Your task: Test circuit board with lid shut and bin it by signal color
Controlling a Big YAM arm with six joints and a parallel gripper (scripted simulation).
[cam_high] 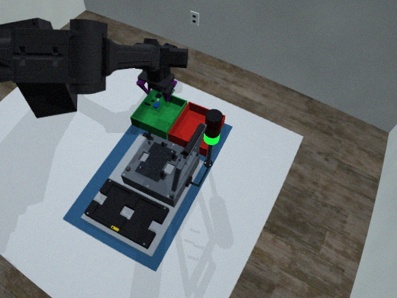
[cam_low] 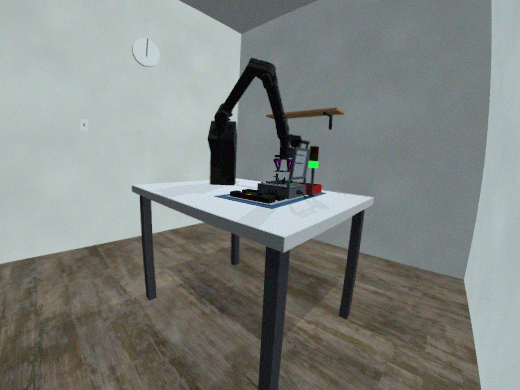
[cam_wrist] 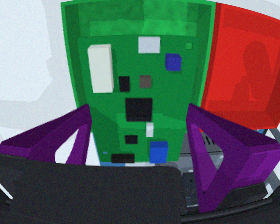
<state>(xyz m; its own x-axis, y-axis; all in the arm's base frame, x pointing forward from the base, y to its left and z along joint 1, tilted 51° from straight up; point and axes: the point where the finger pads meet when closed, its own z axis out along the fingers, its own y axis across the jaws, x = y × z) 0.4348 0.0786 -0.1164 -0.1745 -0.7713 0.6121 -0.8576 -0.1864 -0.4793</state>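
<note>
In the top view, the gripper (cam_high: 159, 91) is seen in the upper middle of the frame, above the far left part of the green bin (cam_high: 142, 122), with the circuit board (cam_high: 156, 102) held between its purple fingers. The signal tower (cam_high: 212, 133), right of centre, is lit green, so the green bin is judged the right one; the red bin (cam_high: 179, 133) beside it is to be avoided. The tester (cam_high: 153, 179) stands with its lid raised.

In the exterior view, the board is carried low over the bins, though its height cannot be told.

In the wrist view, the board (cam_wrist: 140, 97) is framed by the green bin (cam_wrist: 75, 66) floor, the red bin (cam_wrist: 244, 66) at the right. It should be lowered level, kept inside the walls, and released only close to the floor.
</note>
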